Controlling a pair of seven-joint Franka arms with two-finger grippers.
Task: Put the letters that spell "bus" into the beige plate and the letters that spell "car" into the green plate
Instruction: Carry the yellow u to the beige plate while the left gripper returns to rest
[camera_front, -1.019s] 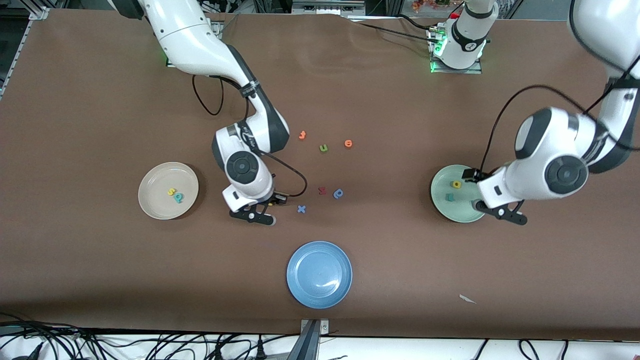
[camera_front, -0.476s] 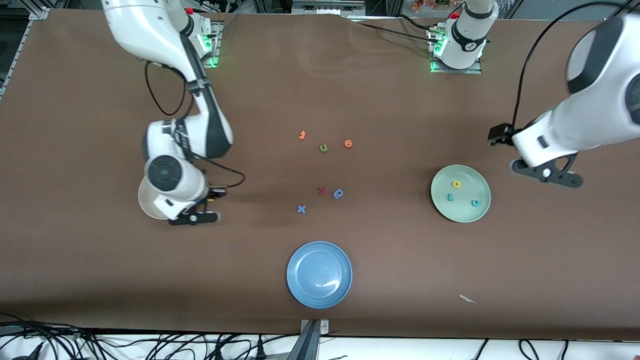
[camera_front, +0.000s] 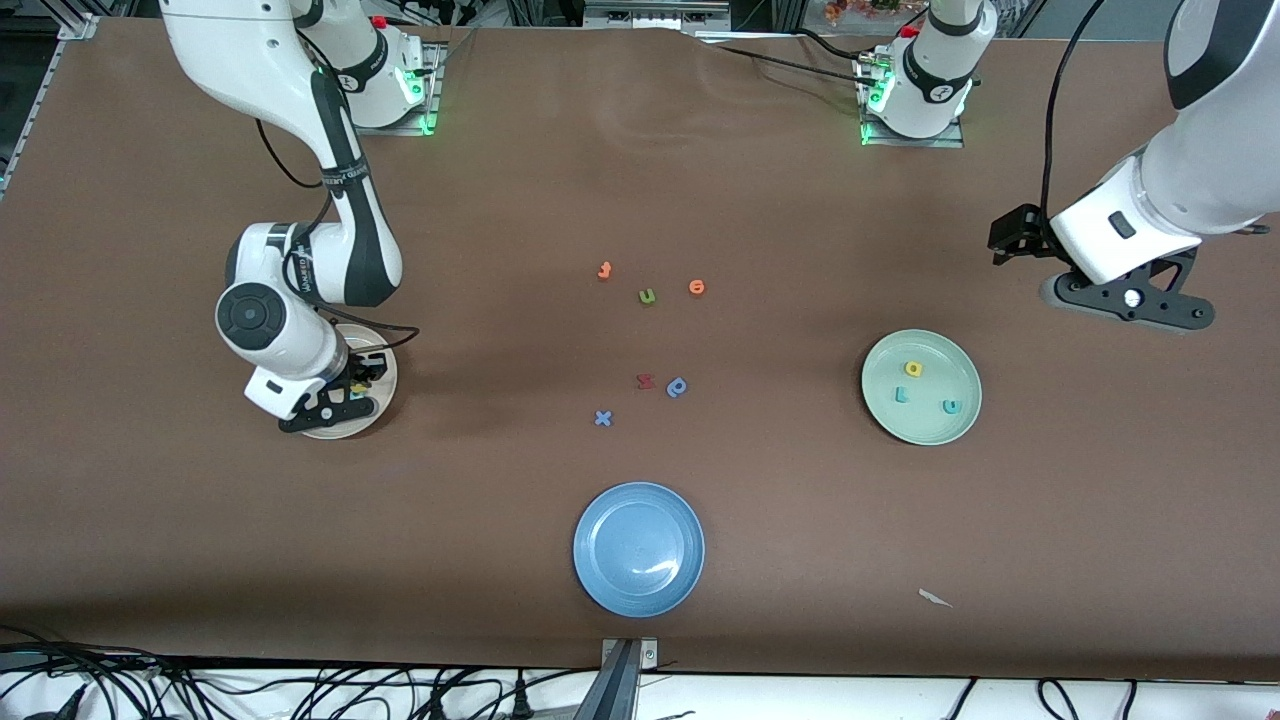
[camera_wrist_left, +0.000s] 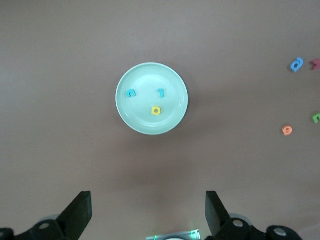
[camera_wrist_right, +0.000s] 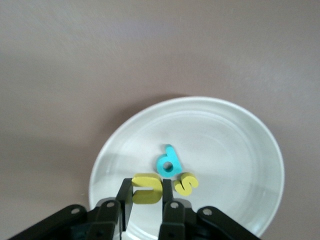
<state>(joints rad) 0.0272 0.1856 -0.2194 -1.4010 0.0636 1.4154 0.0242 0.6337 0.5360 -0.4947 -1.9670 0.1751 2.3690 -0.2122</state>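
My right gripper (camera_front: 358, 382) hangs low over the beige plate (camera_front: 385, 372), shut on the yellow u (camera_wrist_right: 147, 189). In the right wrist view the gripper (camera_wrist_right: 146, 193) holds the u just above the plate (camera_wrist_right: 225, 135), next to the teal b/p letter (camera_wrist_right: 168, 162) and the yellow s (camera_wrist_right: 186, 183) lying in it. The green plate (camera_front: 940, 428) holds the yellow a (camera_front: 913, 369), teal r (camera_front: 901, 394) and teal c (camera_front: 951, 406). My left gripper (camera_front: 1130, 300) is open and empty, up over bare table beside the green plate (camera_wrist_left: 145, 120), toward the left arm's end.
A blue plate (camera_front: 600, 585) sits near the front edge at mid-table. Loose letters lie mid-table: an orange t (camera_front: 604, 270), green u (camera_front: 647, 296), orange o (camera_front: 697, 287), a red letter (camera_front: 645, 381), darker blue b/p (camera_front: 677, 387) and blue x (camera_front: 602, 418). A white scrap (camera_front: 935, 598) lies near the front.
My right arm carried the yellow u from mid-table to over the beige plate. My left arm rose off the green plate and drew away, leaving the teal c in it.
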